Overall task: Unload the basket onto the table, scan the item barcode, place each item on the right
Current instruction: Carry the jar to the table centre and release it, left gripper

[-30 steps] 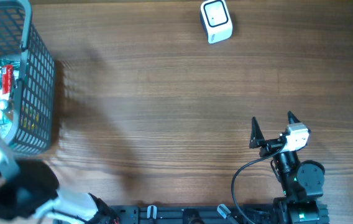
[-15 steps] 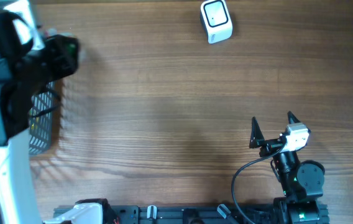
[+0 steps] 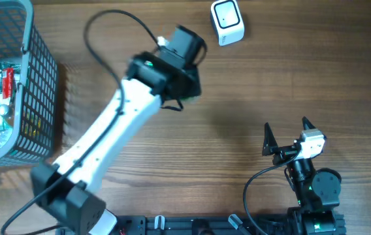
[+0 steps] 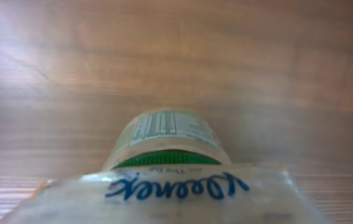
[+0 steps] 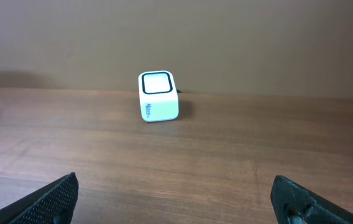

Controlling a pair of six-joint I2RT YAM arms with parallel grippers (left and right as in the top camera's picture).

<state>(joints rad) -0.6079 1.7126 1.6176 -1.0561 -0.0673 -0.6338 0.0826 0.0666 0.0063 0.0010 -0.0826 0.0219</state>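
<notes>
Above the table (image 4: 276,74) — clear packet (image 4: 170,190), blue script

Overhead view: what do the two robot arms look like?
The left arm is a long white tube with black joints, a small green light and a looping black cable. The right arm is mostly black, with a white block at its wrist, a black cable and two pointed black fingers.

Packet (image 4: 164,183): clear plastic, blue script lettering upside down, green-lidded bottle with pale printed label behind it. Fills lower centre of left wrist view.

Scanner (image 3: 227,22): small white box, dark-framed square window facing up, upper centre of overhead view.
</notes>
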